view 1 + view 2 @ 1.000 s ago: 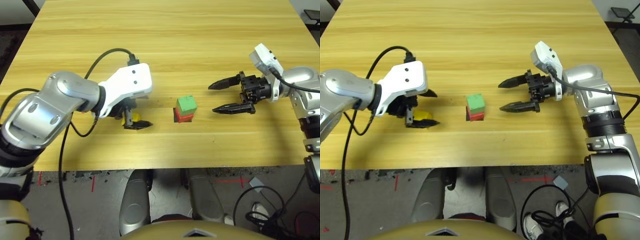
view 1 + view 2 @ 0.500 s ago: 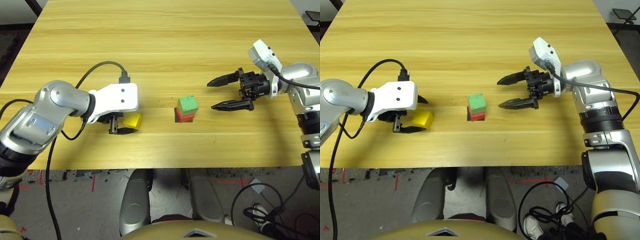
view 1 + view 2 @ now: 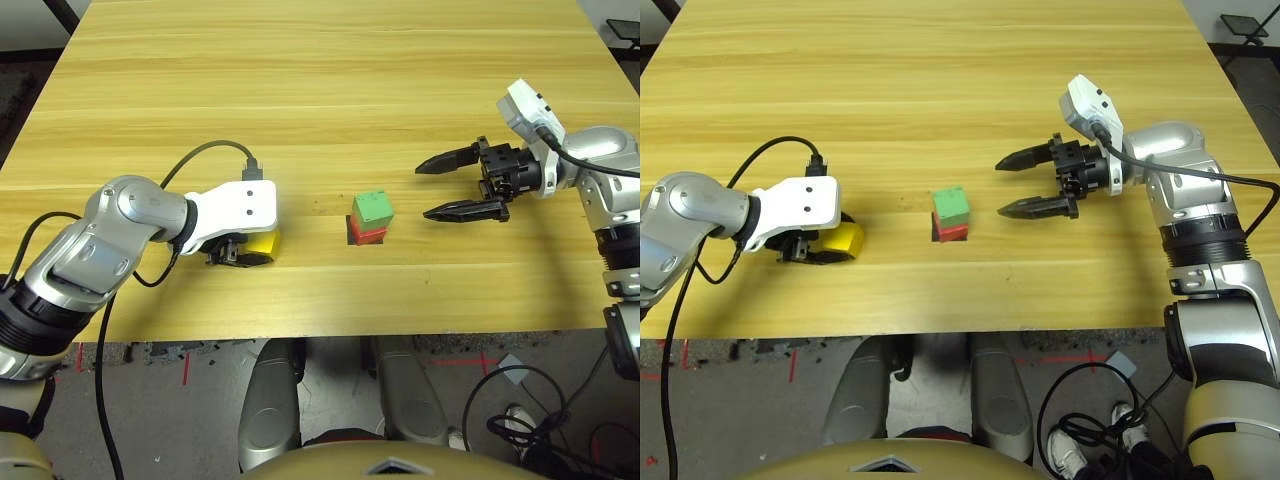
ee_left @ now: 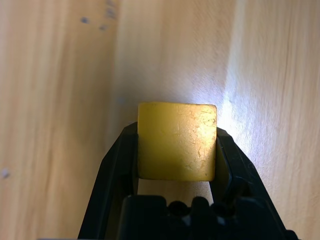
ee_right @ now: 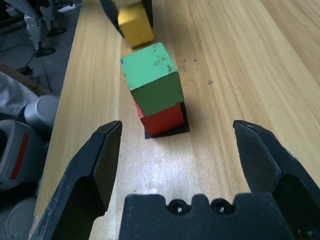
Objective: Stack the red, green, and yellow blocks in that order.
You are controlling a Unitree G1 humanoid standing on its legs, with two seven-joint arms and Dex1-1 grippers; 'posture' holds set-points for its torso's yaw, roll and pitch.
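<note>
Left eye view: the green block [image 3: 372,208] sits on the red block [image 3: 368,234] at table [image 3: 330,90] centre; the right gripper [image 3: 445,186] is spread beside them. Left wrist view: the left gripper [image 4: 176,150] pinches the yellow block [image 4: 176,140].

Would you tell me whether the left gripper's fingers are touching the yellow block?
Touching: in the left wrist view, both fingers press flush against the yellow block's sides.

I've got my left gripper [image 4: 176,150] down low at the table, forearm angled in from the left, both fingers [image 4: 116,165] pressed flat against the yellow block [image 4: 177,141]. My right gripper [image 3: 452,186] hangs out to the right, wrist level, fingers spread wide apart
</note>
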